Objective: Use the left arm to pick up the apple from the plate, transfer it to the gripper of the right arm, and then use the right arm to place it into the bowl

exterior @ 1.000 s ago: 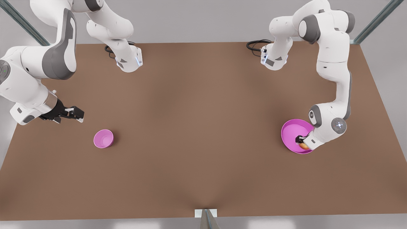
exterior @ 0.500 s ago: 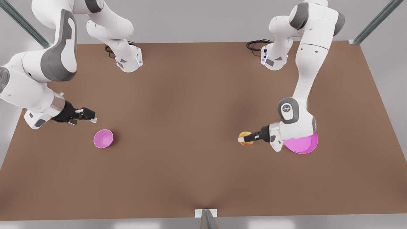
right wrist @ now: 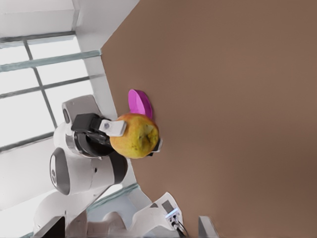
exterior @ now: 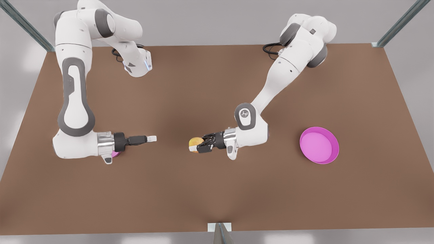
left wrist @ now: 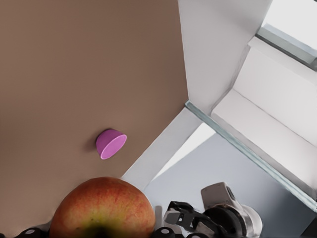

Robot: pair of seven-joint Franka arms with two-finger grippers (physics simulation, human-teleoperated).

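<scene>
- No readable brand or label appears; a small emblem on the grey joint cover of the left arm cannot be made out.
- The left gripper, on the front view's right side of the middle, is clamped on the apple, one finger on each side of it. The arm holds it level and pointing toward the front view's left, and the fruit hangs above the bare table.
- In the left wrist view the apple sits large between the finger bases, with the bowl far off on the brown surface and the other arm's gripper dark beyond the fruit.
- The right gripper points level toward the front view's right, straight at the apple, with a clear gap of table between the two. Its fingers look close together in the front view, but whether they are parted or closed cannot be told.
- The right wrist view shows the apple gripped by the left gripper, with the plate edge-on behind it.
- The bowl is mostly hidden under the wrist of the right arm; a pink sliver shows.
- The plate lies flat, well apart from both grippers, toward the front view's right.
- The table's middle and its near edge offer open room; the arm bases stand at the far edge.
</scene>
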